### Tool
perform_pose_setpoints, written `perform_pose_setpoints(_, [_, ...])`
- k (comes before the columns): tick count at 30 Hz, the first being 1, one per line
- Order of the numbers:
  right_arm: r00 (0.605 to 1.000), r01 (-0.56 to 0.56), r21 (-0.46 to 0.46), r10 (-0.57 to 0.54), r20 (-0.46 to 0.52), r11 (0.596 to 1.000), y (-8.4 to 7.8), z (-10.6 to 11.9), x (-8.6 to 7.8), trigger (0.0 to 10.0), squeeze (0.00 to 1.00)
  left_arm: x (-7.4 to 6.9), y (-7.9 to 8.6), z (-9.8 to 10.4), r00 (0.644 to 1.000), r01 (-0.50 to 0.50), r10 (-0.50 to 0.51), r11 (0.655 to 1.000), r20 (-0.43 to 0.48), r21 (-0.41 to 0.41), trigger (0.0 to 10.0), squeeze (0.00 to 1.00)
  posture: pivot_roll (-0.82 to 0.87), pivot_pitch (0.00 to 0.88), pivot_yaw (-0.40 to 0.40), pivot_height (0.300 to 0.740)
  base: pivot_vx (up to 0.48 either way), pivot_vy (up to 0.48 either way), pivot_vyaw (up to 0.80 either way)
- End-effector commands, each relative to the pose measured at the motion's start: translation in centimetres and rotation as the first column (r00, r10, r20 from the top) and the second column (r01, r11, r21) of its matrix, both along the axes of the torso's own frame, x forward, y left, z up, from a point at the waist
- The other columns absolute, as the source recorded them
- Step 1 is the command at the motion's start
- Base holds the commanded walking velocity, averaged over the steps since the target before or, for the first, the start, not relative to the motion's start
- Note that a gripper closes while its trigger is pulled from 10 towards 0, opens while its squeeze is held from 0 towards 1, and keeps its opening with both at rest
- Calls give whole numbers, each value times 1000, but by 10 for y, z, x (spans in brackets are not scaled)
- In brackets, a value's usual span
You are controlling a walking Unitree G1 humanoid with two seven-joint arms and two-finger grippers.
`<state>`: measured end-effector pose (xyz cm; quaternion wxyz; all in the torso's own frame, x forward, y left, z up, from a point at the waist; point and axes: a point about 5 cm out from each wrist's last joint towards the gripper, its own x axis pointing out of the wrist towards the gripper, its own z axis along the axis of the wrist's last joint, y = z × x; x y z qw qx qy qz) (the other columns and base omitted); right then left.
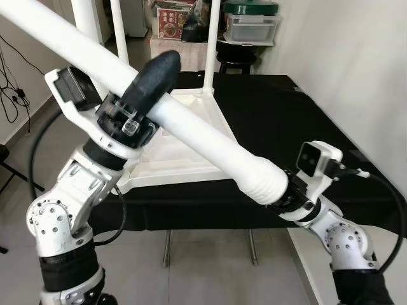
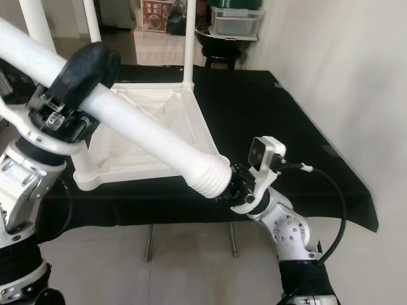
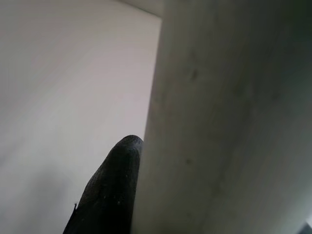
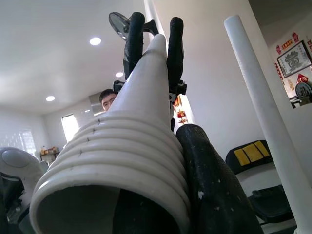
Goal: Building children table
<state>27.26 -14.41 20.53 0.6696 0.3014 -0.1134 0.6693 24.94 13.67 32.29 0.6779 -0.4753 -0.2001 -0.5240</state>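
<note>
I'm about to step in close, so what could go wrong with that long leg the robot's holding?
The white table leg is long and held by both grippers: left gripper mid-shaft, right gripper at the ribbed end. A swing could hit the upright legs on the upturned tabletop. The smooth shaft may also slip.

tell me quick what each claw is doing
Left claw: shut on the table leg, partway along it.
Right claw: shut on the same leg, at its ribbed end.
</note>
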Motion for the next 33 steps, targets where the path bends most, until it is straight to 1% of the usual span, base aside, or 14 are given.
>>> perform_pose_setpoints(1, [1000,-13,-112,11,-22,994,8,-9,2,10000,0,-10,-7,9,997,53,-53,999,58,2,0,0,-239,0,-70,740,0,0,0])
perform_pose_setpoints(8, [998,35,-111,-39,-40,993,13,-10,6,10000,0,-11,-1,10,998,12,-11,1000,57,-9,0,0,-236,0,-74,740,0,0,0])
perform_pose_setpoints(9, [996,49,-95,-56,-74,994,13,-10,10,10000,1000,-10,3,11,998,-6,7,1000,61,-14,0,0,-236,0,-81,740,0,0,0])
perform_pose_setpoints(11, [992,71,-97,-81,-99,993,13,-13,12,10000,1000,-9,15,16,996,-47,49,998,81,-31,0,0,-233,0,-84,740,0,0,0])
perform_pose_setpoints(12, [992,71,-97,-81,-99,993,13,-13,12,10000,1000,-9,15,16,996,-47,49,998,81,-31,0,0,-233,0,-84,740,0,0,0])
perform_pose_setpoints(14, [989,91,-111,-103,-107,990,12,-17,11,10000,1000,-11,26,23,990,-81,84,996,114,-31,0,0,-235,0,-88,740,0,0,0])
perform_pose_setpoints(15, [989,91,-111,-103,-107,990,12,-17,11,10000,1000,-11,26,23,990,-81,84,996,114,-31,0,0,-235,0,-88,740,0,0,0])
perform_pose_setpoints(18, [987,98,-121,-112,-113,988,9,-19,9,10000,1000,-14,39,31,982,-114,118,993,146,-35,0,0,-233,0,-89,740,0,0,0])
perform_pose_setpoints(19, [979,142,-152,-161,-121,978,2,-24,6,10000,1000,-19,54,59,961,-167,170,985,218,-30,0,0,-238,0,-86,740,0,0,0])
perform_pose_setpoints(22, [974,165,-162,-187,-129,973,-1,-26,6,10000,1000,-22,58,69,952,-185,186,982,244,-28,0,0,-238,0,-86,740,0,0,0])
perform_pose_setpoints(25, [953,232,-204,-264,-151,951,-7,-34,6,10000,1000,-26,63,84,935,-207,204,978,291,-22,0,0,-246,0,-86,740,0,0,0])
perform_pose_setpoints(29, [946,248,-233,-287,-151,940,-8,-38,6,10000,1000,-27,63,87,931,-210,206,977,301,-19,0,0,-246,0,-86,740,0,0,0])
perform_pose_setpoints(31, [876,415,-381,-476,-79,826,-25,-49,15,10000,1000,-26,62,90,923,-231,206,972,325,39,0,0,-243,0,-86,740,0,0,0])
perform_pose_setpoints(33, [876,415,-381,-476,-79,826,-25,-49,15,10000,1000,-26,62,90,923,-231,206,972,325,39,0,0,-243,0,-86,740,0,0,0])
